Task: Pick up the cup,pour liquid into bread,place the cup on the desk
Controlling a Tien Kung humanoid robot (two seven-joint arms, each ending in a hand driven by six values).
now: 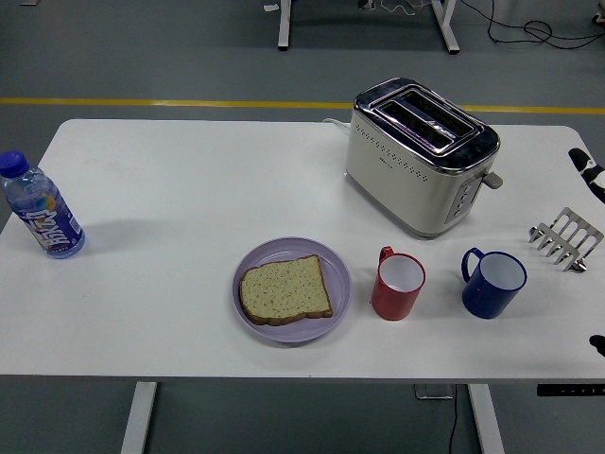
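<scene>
A red cup (398, 284) stands upright on the white table (189, 189), its handle at the upper left and its inside white. To its right is a blue cup (492, 282) with its handle on the left. A slice of bread (284, 289) lies flat on a purple plate (336, 270) just left of the red cup. Only slivers of my right hand (588, 173) show at the right edge, well away from both cups and touching nothing. Another black bit of the right arm (597, 344) peeks in lower down. The left arm is out of sight.
A cream and chrome toaster (421, 156) stands behind the cups. A metal toast rack (565, 237) sits near the right edge, just below my hand. A blue-capped water bottle (41, 208) stands at the far left.
</scene>
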